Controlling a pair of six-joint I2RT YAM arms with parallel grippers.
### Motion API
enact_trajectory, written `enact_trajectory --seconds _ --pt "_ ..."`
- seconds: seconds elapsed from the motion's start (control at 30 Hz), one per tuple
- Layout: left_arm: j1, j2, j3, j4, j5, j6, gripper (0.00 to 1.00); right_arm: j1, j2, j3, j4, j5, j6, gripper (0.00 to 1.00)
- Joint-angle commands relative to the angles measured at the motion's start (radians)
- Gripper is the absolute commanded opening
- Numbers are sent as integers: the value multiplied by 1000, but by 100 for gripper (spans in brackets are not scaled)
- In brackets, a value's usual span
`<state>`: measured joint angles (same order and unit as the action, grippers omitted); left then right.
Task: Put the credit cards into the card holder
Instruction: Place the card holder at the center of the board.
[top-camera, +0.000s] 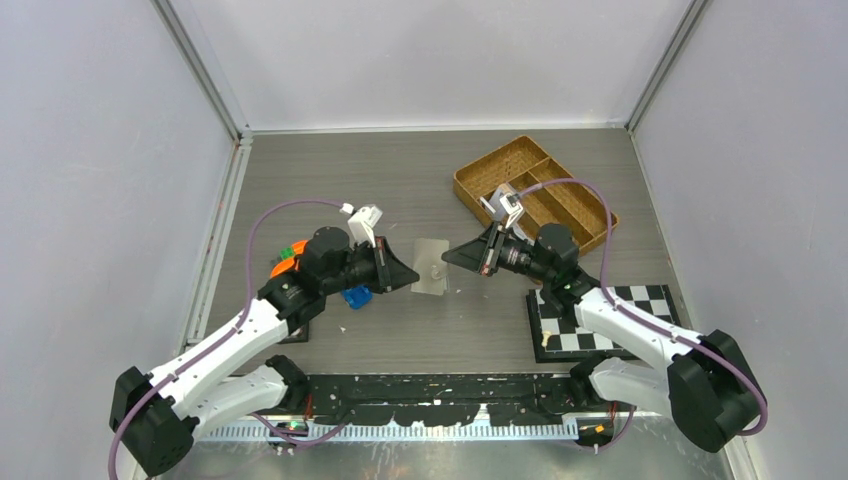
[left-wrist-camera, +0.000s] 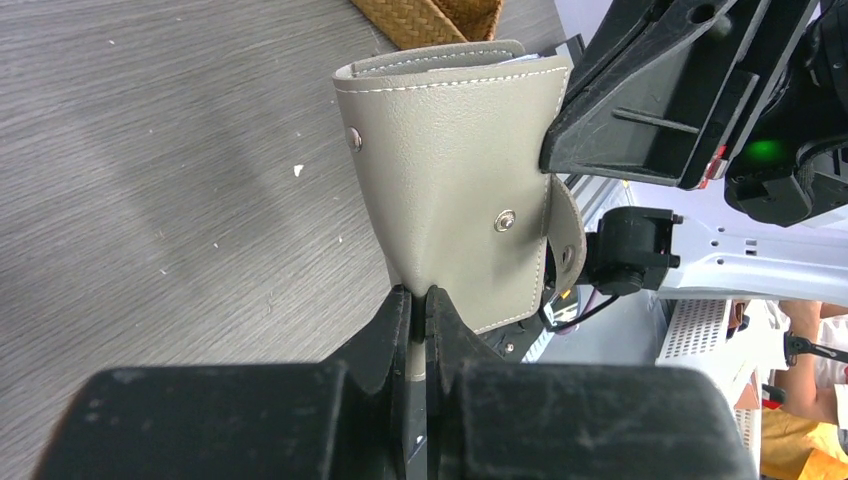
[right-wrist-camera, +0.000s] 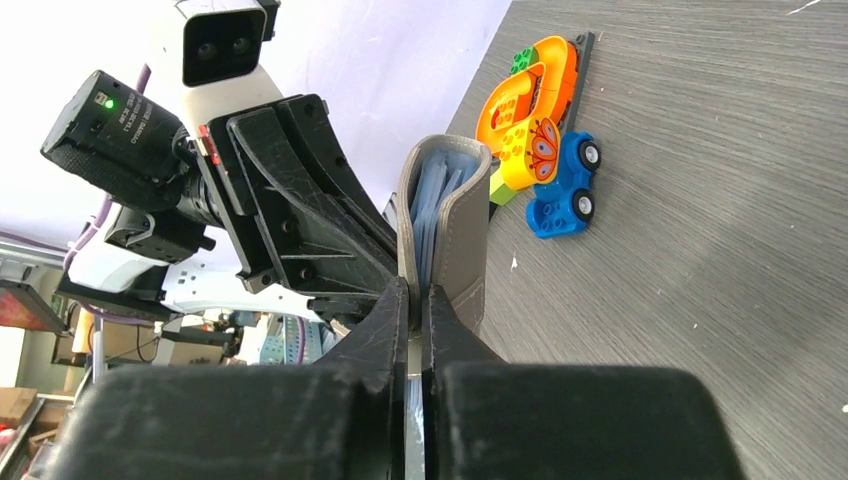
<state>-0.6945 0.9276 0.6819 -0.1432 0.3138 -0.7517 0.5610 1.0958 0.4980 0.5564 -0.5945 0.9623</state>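
The grey card holder (top-camera: 431, 266) hangs folded in the air between my two grippers, above the table's middle. My left gripper (left-wrist-camera: 420, 297) is shut on its lower edge; the holder's grey outside with snap studs (left-wrist-camera: 450, 180) faces this view. My right gripper (right-wrist-camera: 420, 292) is shut on the opposite edge, pinching one grey wall (right-wrist-camera: 465, 240) beside the light blue inside (right-wrist-camera: 435, 195). Thin pale edges, possibly credit cards (left-wrist-camera: 528, 57), peek from the holder's top. No loose cards show on the table.
A wicker basket (top-camera: 535, 190) with three compartments stands at the back right. A chessboard (top-camera: 600, 322) lies at the front right under the right arm. Orange and green toy bricks (top-camera: 285, 262) and a blue toy car (top-camera: 355, 297) lie by the left arm.
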Motion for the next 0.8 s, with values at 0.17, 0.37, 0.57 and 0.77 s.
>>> enact_trajectory --seconds 0.17,0.37,0.57,0.77 --pt "-19 -17 10 110 39 3 6 36 -74 33 -13 4 -59 1" --pt "-19 -27 12 107 35 5 35 35 -149 24 -76 54 -91 0" --pt "-17 -45 -2 117 29 9 40 34 -176 10 -85 64 -92 0" --pt "-18 -35 -15 110 12 18 47 35 -166 -18 -52 63 -69 1"
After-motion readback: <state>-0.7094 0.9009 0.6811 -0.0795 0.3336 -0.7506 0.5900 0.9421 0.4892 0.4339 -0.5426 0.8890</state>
